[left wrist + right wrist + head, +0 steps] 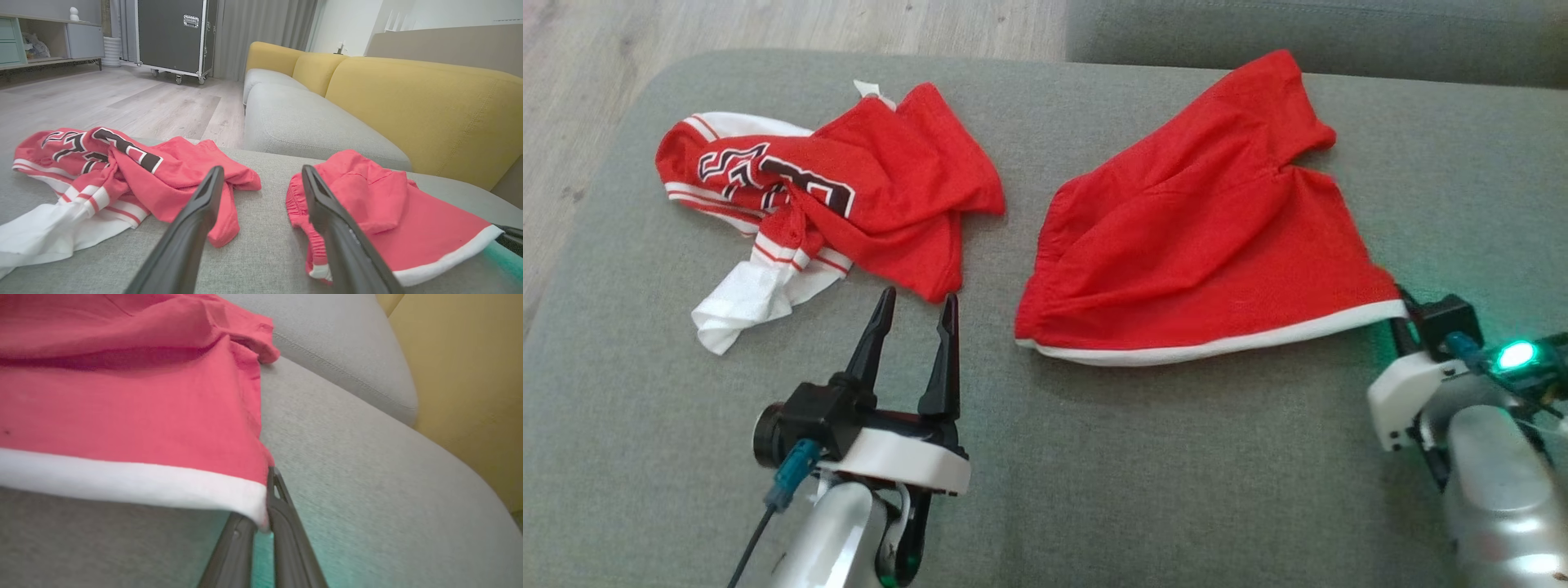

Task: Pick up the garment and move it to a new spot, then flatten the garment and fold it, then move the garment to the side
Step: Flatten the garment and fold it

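Right gripper [265, 502] pinches the white-hemmed corner of the red shorts [1201, 237], which lie rumpled on the grey cushion [1176, 474], as the left gripper [915, 304] hovers spread wide; flattening, folding and setting aside are all yet to come.

The left hand [918, 298] has two long matt black fingers [874, 335] tapering to points. They are set in a black block above a white plastic plate [907, 465]. A round black knob [768, 437] sits at its side, and a teal connector [792, 482] feeds a thin black cable [747, 555]. The left forearm [837, 531] is glossy silver. The right hand [1405, 314] has a white plastic shell [1401, 400], a small blue plug [1466, 347], a glowing green lamp [1515, 355] and a glossy silver right forearm [1494, 482].
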Motion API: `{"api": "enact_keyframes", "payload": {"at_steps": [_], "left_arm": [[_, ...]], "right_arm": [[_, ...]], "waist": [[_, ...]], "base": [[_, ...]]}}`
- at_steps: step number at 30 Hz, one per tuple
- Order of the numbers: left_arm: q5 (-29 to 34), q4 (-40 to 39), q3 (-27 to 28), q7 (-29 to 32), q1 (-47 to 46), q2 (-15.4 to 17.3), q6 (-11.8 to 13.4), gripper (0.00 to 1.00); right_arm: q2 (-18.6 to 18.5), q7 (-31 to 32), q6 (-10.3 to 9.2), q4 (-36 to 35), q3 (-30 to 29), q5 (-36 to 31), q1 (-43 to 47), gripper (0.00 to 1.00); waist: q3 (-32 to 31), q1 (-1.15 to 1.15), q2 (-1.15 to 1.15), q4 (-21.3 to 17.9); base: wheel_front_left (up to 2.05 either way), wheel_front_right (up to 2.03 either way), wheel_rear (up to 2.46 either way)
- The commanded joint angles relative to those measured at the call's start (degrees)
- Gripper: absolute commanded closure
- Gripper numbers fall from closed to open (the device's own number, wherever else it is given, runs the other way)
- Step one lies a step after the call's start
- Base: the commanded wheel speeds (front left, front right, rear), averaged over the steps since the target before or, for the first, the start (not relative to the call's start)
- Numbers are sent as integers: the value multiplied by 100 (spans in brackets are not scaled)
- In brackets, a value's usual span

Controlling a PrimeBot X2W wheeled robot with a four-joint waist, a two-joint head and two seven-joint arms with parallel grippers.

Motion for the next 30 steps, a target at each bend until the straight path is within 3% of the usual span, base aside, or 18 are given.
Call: {"api": "enact_keyframes", "payload": {"at_steps": [1,10,11,12,22,25,30], "left_arm": [[-42,-169,138,-55,-184,9,46,0],[-99,-153,64,-55,-166,9,80,0],[-101,-145,65,-55,-168,9,79,0],[-103,-137,71,-55,-168,9,77,0],[-137,-128,66,-55,-131,8,92,0],[-110,-128,102,-55,-77,8,91,0],[-80,-142,194,-55,5,8,62,0]], "right_arm": [[-100,-95,22,-179,3,-127,-145,100],[-193,26,22,-285,-505,-760,-51,100],[-177,82,22,-262,-573,-772,-52,9],[-156,147,22,-248,-656,-774,-57,0],[109,118,22,-544,-1217,-659,44,0],[309,-105,22,-761,-1370,-224,58,0],[534,-271,22,-1285,-946,1089,222,0]], "waist": [[-43,0,0,-35],[-126,0,0,-164],[-133,0,0,-178],[-142,0,0,-194],[-392,0,0,-443],[-497,0,0,-578],[-625,0,0,-785]], "base": [[0,0,0],[0,0,0],[0,0,0],[0,0,0],[0,0,0],[0,0,0],[0,0,0]]}}
